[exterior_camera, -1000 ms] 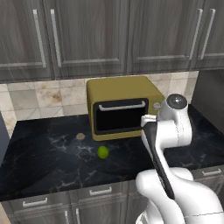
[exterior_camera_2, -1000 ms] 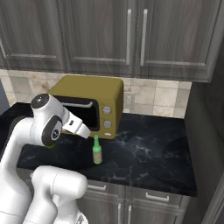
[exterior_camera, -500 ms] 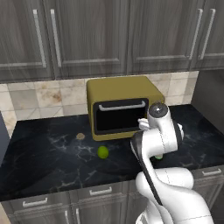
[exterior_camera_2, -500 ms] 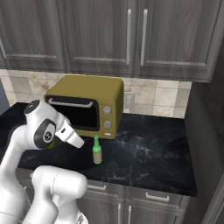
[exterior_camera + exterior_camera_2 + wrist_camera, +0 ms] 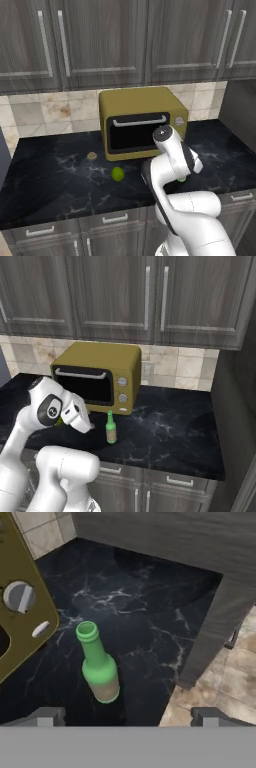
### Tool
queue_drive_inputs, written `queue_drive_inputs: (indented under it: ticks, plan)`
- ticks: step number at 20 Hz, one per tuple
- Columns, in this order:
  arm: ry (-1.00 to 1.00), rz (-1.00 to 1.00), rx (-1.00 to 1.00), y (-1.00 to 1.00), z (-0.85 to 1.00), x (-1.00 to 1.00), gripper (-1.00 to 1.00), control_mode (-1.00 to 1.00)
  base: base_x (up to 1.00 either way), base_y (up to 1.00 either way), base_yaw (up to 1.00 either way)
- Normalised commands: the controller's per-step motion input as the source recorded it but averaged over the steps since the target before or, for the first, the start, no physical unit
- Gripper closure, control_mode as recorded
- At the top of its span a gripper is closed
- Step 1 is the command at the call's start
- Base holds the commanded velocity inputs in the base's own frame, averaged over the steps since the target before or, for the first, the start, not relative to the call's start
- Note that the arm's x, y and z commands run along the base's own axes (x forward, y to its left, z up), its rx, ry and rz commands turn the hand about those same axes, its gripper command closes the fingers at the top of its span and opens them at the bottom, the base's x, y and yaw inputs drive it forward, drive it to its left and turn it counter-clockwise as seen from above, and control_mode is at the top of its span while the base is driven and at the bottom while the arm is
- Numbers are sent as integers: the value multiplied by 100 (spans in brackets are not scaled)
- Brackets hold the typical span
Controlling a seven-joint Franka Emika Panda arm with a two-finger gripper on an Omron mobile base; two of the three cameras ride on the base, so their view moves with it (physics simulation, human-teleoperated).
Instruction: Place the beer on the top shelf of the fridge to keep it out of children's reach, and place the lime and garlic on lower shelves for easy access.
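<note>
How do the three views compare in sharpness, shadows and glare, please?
Left base view: soft and slightly blurred; the lime casts a faint shadow on the counter. Right base view: equally soft; the beer stands legible, its label unreadable. Hand view: the beer looks foreshortened from above, with pale veining, not glare, on the counter.

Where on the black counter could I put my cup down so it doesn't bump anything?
The counter is bare right of the beer, up to the dark side wall. It is also bare left of the garlic. It's crowded in front of the oven, near the lime.
</note>
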Motion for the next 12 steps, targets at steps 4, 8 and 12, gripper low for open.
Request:
queue_drive_inputs:
  ticks: [4,8,12]
  plan:
    - [0,-22,0,-2,-16,18,-100,-100,0,0,0]
    - [0,-15,0,-8,-14,21,-100,-100,0,0,0]
    - [0,-9,-2,-10,-4,18,-100,-100,0,0,0]
